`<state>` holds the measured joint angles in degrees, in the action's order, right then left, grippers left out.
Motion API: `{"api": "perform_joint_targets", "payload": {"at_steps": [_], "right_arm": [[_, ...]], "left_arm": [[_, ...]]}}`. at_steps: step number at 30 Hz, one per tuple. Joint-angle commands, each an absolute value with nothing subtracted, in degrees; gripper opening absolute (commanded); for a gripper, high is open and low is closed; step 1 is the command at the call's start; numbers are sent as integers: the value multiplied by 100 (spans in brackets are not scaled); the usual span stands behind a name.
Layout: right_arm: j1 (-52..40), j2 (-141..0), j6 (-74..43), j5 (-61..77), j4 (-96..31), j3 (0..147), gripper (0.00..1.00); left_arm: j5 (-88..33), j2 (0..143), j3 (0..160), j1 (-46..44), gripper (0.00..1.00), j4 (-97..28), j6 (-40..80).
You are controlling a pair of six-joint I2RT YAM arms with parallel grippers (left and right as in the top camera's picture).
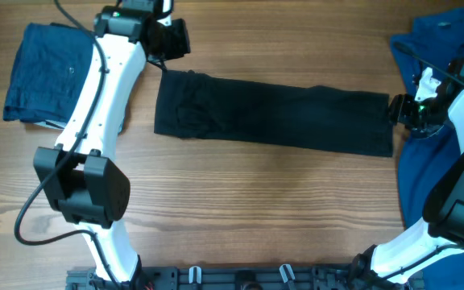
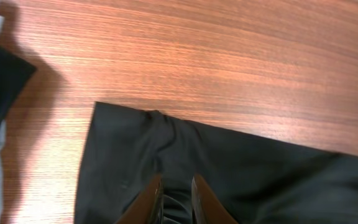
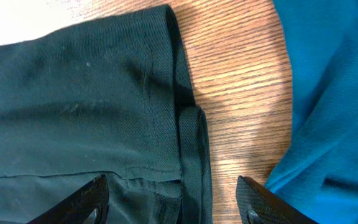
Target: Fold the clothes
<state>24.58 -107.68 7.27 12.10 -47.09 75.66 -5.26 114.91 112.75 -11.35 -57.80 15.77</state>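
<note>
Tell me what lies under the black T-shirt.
The black T-shirt lies flat on the wooden table. Its right end shows folded layers of its own cloth. Anything else beneath is covered.

a black t-shirt (image 1: 280, 117) lies on the wooden table (image 1: 256, 209), folded into a long flat band running left to right. the left pincer (image 1: 167, 50) is held high above the table, near the band's far left corner. the right pincer (image 1: 396, 109) is at the band's right end, open above its edge. navy folded garments (image 1: 43, 68) rest at the far left. a bright blue shirt (image 1: 445, 40) lies rumpled along the right side.
</note>
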Motion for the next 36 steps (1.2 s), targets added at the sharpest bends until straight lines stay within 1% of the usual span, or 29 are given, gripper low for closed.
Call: {"api": "perform_joint_targets", "payload": {"at_steps": [1,3,4,6,8,12,16,17,18,19,20,22,25,27,30,33,36], "right_arm": [[2467,-10748,906,1146,-4508,7238,66],[2456,-10748,904,1170,-4211,6978,66],[2456,-10748,899,1170,-3997,6788,66],[2456,-10748,899,1310,-3723,6589,64],[2456,-10748,897,1715,-3341,6355,61],[2456,-10750,805,1815,-3304,6292,52],[2456,-10761,709,1813,-3190,6259,51],[2456,-10770,705,1813,-3094,6215,49],[2456,-10781,698,1815,-3048,6182,41],[2456,-10781,585,1813,-2971,6139,12],[2456,-10777,585,1817,-2899,6149,4],[2512,-10777,593,2222,-3013,6466,4],[2626,-10772,642,2261,-3319,7002,4],[2646,-10768,825,2239,-3723,7533,4],[2630,-10766,906,2318,-4403,8182,4],[2381,-10766,906,2646,-4814,8558,4],[1737,-10746,746,2923,-5170,8978,4]], "left_arm": [[-189,11642,11273,-902,23,-5808,1549],[-49,11646,11273,-786,33,-5806,1549],[-51,11646,11273,-687,34,-5813,1549],[-51,11649,11273,-591,35,-5828,1549],[-51,11646,11273,-454,35,-5850,1549],[-51,11646,11273,-279,34,-5885,1549],[-51,11649,11273,-158,34,-5896,1549],[-51,11649,11273,-145,34,-5896,1549],[-51,11649,11273,-139,34,-5896,1549],[-51,11649,11273,-134,33,-5898,1549],[-51,11649,11273,-132,30,-5896,1549],[19,11649,11273,-130,29,-5913,1546],[338,11644,11273,-40,28,-6084,1551],[355,11638,11273,189,29,-6298,1579],[353,11631,11273,637,25,-6552,1592],[351,11631,11273,967,25,-6694,1592],[351,11629,11273,1208,26,-6810,1592]]}}
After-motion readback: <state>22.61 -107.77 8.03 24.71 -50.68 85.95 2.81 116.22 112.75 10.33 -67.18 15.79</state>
